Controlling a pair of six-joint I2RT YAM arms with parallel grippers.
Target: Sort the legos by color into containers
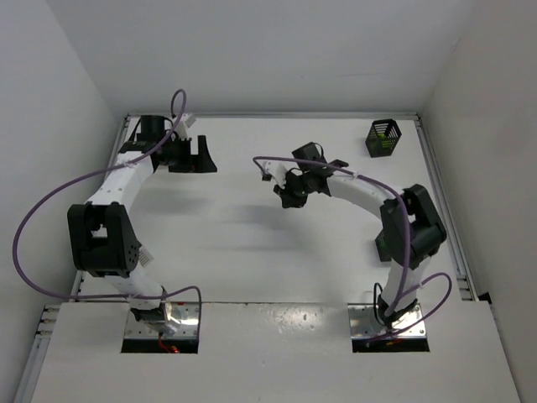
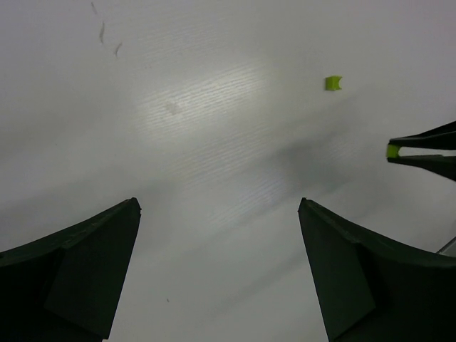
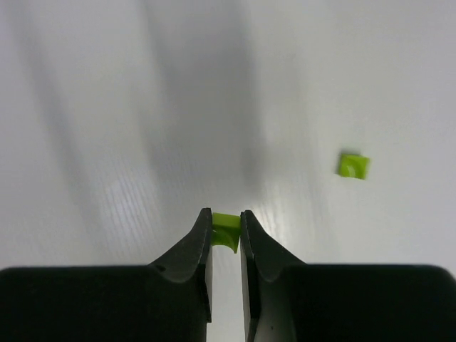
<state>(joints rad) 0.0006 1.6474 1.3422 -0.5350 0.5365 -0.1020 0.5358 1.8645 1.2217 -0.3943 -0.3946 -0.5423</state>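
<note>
Held lego [image 3: 225, 231]: yellow-green, sat between the tips.
Right pincer [image 3: 226, 216]: pinched the Held lego.
Loose lego [image 3: 353, 165]: lay on tabletop [image 3: 107, 107], apart from that pincer.
Left pincer [image 2: 219, 271]: spread wide.

1. The white table [image 1: 243, 260] under my arms is matte and finely ribbed, with a few small dark scuffs [image 2: 103, 32].
2. A black slatted basket [image 1: 383, 138] stands on it near the far right corner.
3. One loose yellow-green brick [image 3: 353, 165] lies alone on the bare surface, apart from the basket.
</note>
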